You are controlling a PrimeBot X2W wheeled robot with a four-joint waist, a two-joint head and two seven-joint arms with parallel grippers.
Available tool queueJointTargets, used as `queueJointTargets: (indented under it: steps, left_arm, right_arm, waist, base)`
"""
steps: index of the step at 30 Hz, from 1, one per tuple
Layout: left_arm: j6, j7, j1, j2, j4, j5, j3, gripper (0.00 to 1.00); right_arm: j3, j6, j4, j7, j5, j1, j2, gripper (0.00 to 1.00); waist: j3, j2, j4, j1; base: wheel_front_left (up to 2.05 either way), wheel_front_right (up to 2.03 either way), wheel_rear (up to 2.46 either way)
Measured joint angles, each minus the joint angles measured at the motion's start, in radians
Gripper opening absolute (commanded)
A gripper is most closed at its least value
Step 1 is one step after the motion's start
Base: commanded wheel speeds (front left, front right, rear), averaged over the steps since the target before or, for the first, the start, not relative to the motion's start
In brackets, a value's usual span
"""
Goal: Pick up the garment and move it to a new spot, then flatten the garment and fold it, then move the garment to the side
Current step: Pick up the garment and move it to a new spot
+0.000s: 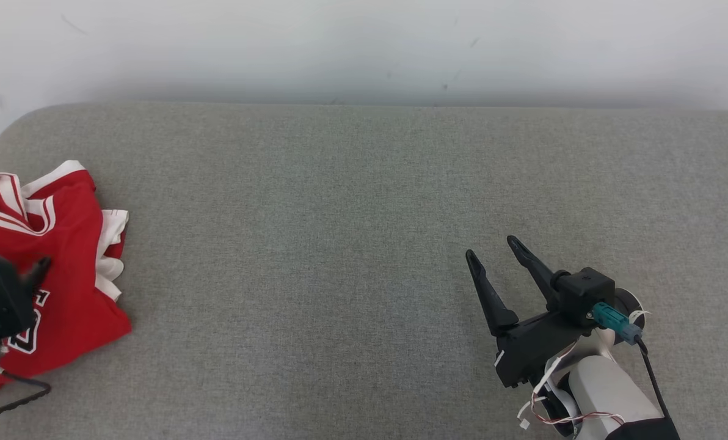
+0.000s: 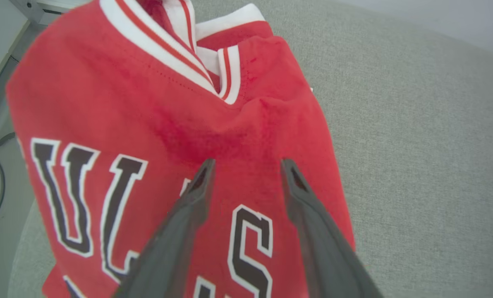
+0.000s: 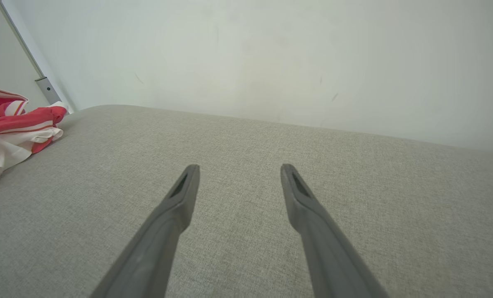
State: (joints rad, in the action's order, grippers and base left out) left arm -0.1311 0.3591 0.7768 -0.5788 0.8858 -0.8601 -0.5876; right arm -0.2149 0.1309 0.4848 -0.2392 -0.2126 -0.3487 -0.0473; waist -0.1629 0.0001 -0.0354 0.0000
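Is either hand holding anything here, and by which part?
Nothing is held. The left hand is open over the red jersey, pinching no fabric; the right hand is open above the grey cushion.

The left claw (image 2: 248,164) hangs, fingers parted, over a red garment (image 2: 118,107) with white trim and black lettering. The garment lies rumpled on a grey fabric tabletop (image 2: 420,165).

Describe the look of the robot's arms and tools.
The right tool has two long, tapering black fingers on a black boxy base, with a teal connector, a black cable and thin red-and-white wires, on a pale forearm. The left tool has the same dark fingers.
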Motion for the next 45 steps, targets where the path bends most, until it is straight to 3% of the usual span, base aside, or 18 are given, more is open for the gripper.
queueJointTargets:
  steps: [10,22,23,24,32,45]
  left_arm:
    - [0.0,0.216,-0.002,-0.036,-0.014,-0.09,-0.053,1.0]
    - [0.0,0.192,-0.023,-0.021,0.081,-0.085,-0.079,1.0]
    - [0.0,0.186,-0.021,-0.02,0.087,-0.083,-0.083,0.41]
    - [0.0,0.18,-0.019,-0.02,0.093,-0.075,-0.089,0.0]
    - [0.0,0.103,0.009,-0.025,0.063,-0.044,-0.127,0.0]
    - [0.0,-0.084,0.117,-0.103,-0.151,0.013,-0.181,0.0]
  right_arm:
    - [-0.006,0.0,0.01,-0.004,-0.007,-0.008,0.0,1.0]
    - [-0.005,0.0,0.017,-0.004,0.0,-0.031,0.0,1.0]
    - [-0.002,0.0,0.017,-0.004,0.001,-0.031,0.0,1.0]
    - [-0.001,0.0,0.017,-0.004,0.002,-0.031,0.0,1.0]
    - [0.006,0.0,0.02,-0.004,0.005,-0.029,0.0,1.0]
    - [-0.011,0.0,0.032,-0.008,-0.024,-0.016,0.0,1.0]
  waist:
    - [-0.008,0.0,0.017,-0.0001]
    - [-0.039,0.0,0.057,0.0]
    - [-0.041,0.0,0.058,0.0]
    - [-0.04,0.0,0.059,0.0]
    - [-0.022,0.0,0.036,0.0]
    - [0.029,0.0,-0.007,0.0]
  base:
    - [0.0,0.0,0.0]
    - [0.0,0.0,0.0]
    - [0.0,0.0,0.0]
    - [0.0,0.0,0.0]
    - [0.0,0.0,0.0]
    - [0.0,0.0,0.0]
